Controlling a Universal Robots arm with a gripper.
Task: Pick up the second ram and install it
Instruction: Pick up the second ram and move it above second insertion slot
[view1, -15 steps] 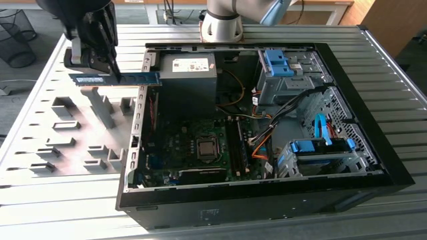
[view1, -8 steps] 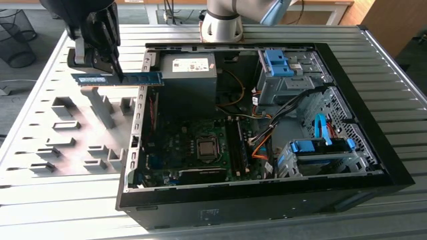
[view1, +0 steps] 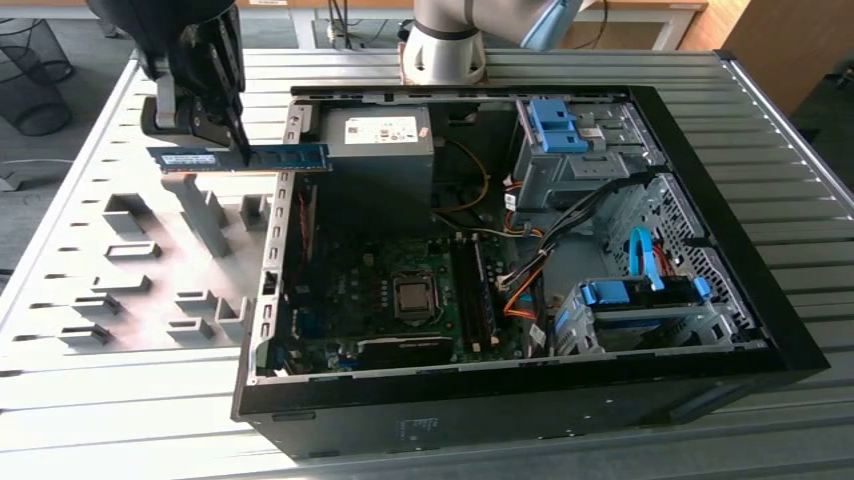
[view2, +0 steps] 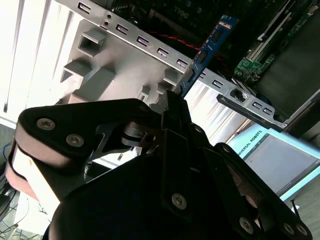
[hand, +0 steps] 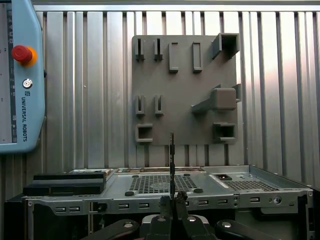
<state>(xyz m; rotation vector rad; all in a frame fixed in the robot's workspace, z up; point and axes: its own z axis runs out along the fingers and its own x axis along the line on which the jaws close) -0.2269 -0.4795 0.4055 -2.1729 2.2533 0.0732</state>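
The pick-up is done: the black tool (view1: 238, 142) is clamped on the thin blue-green circuit-board ram stick (view1: 274, 156), held level in the air above the grey plastic fixture plate (view1: 147, 290), at the wall of the open black computer case (view1: 747, 250). Installing is left to do, as the stick is not yet seated in the green motherboard (view1: 367, 285). The exterior view shows the stick's broad face, while the first wrist view shows the stick (hand: 171, 160) edge-on.

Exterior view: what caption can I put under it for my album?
The robot's fingers hold the second ram level over the edge of the open computer case, beside the grey fixture plate.
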